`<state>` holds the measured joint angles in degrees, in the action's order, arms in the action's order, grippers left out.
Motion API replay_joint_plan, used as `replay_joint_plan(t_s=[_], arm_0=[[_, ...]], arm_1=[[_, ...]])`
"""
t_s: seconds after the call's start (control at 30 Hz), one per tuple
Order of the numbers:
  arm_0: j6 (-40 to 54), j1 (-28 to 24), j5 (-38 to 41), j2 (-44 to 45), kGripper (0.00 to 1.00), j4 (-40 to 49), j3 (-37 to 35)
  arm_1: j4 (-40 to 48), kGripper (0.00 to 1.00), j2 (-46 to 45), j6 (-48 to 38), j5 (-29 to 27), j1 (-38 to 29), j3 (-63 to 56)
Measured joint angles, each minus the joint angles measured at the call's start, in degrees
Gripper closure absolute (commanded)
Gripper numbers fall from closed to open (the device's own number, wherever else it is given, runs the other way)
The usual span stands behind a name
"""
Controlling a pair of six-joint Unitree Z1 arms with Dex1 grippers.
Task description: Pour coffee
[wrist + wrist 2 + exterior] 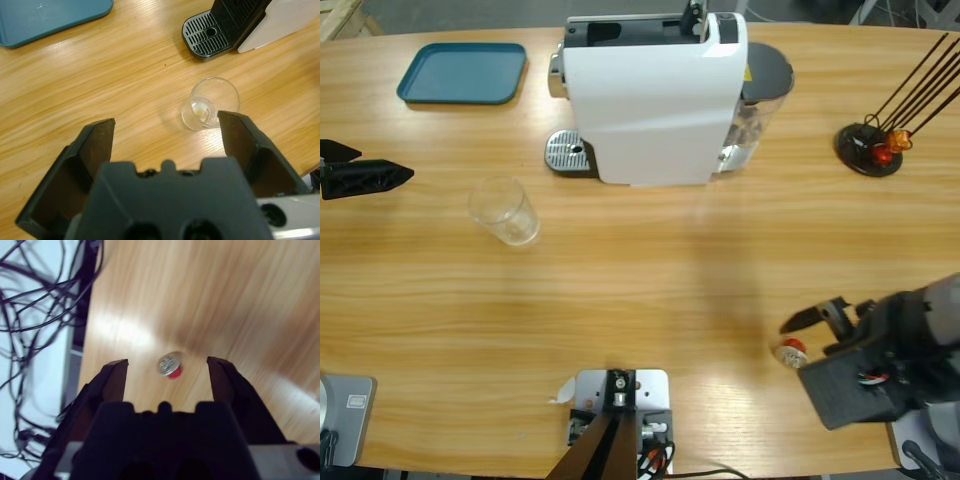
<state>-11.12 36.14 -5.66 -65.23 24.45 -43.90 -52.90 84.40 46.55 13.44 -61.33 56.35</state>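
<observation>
High view: white coffee machine (655,95) at table's far middle, drip grate (568,153) bare. Empty glass tumbler (505,210) stands apart from it, toward left gripper (380,176). No coffee visible anywhere. Right gripper (815,318) hangs over red capsule (790,350).

Left wrist view: left gripper (165,132) jaws spread, empty; tumbler (209,102) ahead, off-centre near one jaw. Judgement: centre before closing.

Right wrist view: right gripper (167,367) jaws wide, nothing held; capsule (170,364) on its side between them. Judgement: descend straight, close gently; it may roll.
</observation>
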Motion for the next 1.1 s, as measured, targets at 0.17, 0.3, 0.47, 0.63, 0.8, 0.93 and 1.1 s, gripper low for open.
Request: replay_joint_plan(t_s=[0.17, 0.3, 0.47, 0.63, 0.8, 0.93, 1.1], arm_0=[[0.0, 0.0, 0.0, 0.0, 0.110, 0.0, 0.1], [0.0, 0.0, 0.0, 0.4, 0.110, 0.0, 0.2], [-0.1, 0.0, 0.0, 0.4, 0.110, 0.0, 0.6], [-0.1, 0.0, 0.0, 0.9, 0.110, 0.0, 0.6], [-0.1, 0.0, 0.0, 1.1, 0.110, 0.0, 0.6], [-0.3, 0.0, 0.0, 1.2, 0.110, 0.0, 0.7], [-0.4, 0.0, 0.0, 1.3, 0.110, 0.0, 0.8]], arm_1=[[2.3, 0.262, 2.8, 0.1, -0.5, 0.0, -1.4], [2.6, 0.266, 5.6, 0.1, -2.0, 0.0, -1.7], [2.6, 0.266, 6.8, 0.1, -8.3, -0.1, -2.3], [3.3, 0.277, 7.3, 0.1, -10.8, -0.1, -3.3], [3.7, 0.318, 7.6, 0.0, -10.6, -0.1, -3.4], [3.7, 0.363, 7.6, -0.4, -10.2, -0.7, -3.5], [2.4, 0.363, 7.5, -1.9, -10.1, -1.8, -3.7]])
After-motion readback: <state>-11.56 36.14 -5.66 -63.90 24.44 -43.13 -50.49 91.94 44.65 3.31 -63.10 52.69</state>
